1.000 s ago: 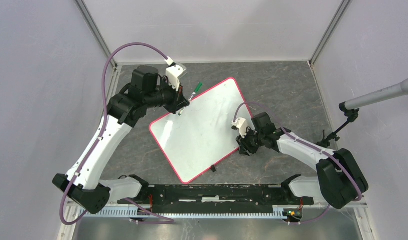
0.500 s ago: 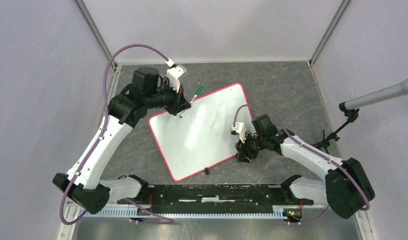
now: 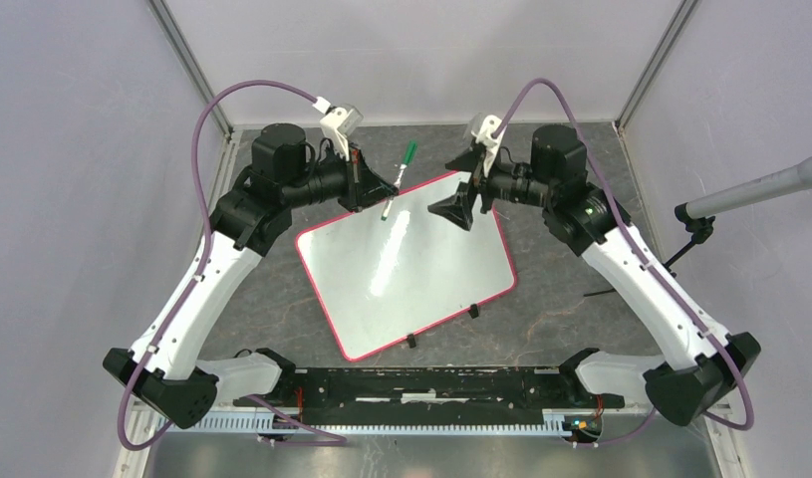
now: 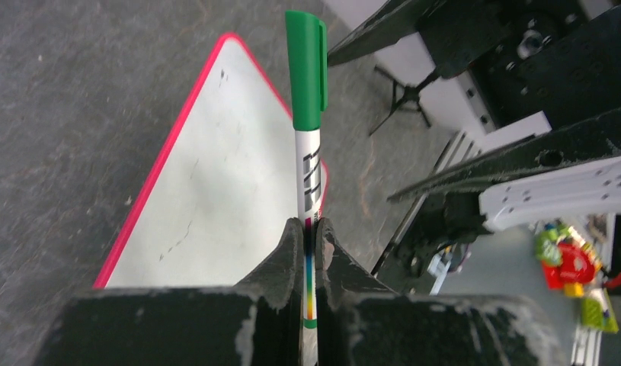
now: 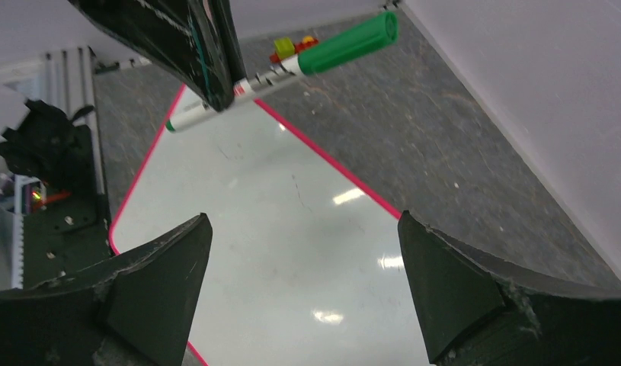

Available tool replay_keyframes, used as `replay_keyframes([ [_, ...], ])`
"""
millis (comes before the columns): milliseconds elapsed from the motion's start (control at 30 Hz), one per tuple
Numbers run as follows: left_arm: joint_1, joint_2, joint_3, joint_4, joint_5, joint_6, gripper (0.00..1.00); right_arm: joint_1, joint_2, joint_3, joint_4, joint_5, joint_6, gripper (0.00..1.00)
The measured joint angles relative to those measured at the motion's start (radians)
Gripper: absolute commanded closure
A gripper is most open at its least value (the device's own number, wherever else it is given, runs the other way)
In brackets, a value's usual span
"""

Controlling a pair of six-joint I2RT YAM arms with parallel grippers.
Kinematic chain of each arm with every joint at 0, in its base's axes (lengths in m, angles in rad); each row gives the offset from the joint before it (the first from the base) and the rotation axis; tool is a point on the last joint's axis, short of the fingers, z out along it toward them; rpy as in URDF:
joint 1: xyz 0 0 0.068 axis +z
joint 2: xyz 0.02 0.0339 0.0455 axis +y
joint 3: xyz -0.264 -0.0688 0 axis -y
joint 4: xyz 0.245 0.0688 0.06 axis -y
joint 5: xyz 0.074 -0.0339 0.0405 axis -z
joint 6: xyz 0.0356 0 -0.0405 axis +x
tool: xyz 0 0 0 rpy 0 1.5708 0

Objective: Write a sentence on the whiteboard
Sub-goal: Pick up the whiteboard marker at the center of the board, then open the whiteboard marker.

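The whiteboard point(image 3: 406, 264) lies flat on the dark table, white with a red-pink rim, its face point(image 5: 292, 229) bare except for faint scuffs; no sentence shows on it. My left gripper point(image 3: 377, 191) hovers over the middle of the board's far edge, shut on a white marker point(image 4: 310, 152) whose green cap point(image 4: 307, 69) points away from the jaws. My right gripper point(image 3: 459, 187) hangs above the board's far edge, facing the marker point(image 5: 292, 65), its jaws wide apart with nothing between them. In the right wrist view the fingertips frame the board's face around point(image 5: 303, 221).
Two small black clips point(image 3: 411, 341) point(image 3: 473, 311) sit at the board's near rim. A grey pole on a stand point(image 3: 750, 194) reaches in from the right. Cage posts stand at the far corners. A black rail point(image 3: 431, 383) runs between the arm bases.
The right arm has let go of the board's near right edge, risen and swung to the far side, its jaws opening wide. The board has turned clockwise. The left gripper lifted the marker slightly.
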Motion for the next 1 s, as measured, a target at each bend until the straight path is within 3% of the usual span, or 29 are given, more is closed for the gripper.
replay_keyframes([
  [333, 0.008, -0.014, 0.0, 0.209, -0.049, -0.164, 0.98, 0.004, 0.129, -0.002, 0.225, -0.245, 0.312, 0.05],
  [833, 0.021, -0.014, -0.041, 0.359, -0.013, -0.311, 0.98, 0.032, 0.15, -0.004, 0.534, -0.28, 0.643, 0.18],
  [1000, 0.021, -0.014, -0.064, 0.403, 0.013, -0.343, 0.98, 0.045, 0.188, -0.004, 0.571, -0.277, 0.695, 0.29],
])
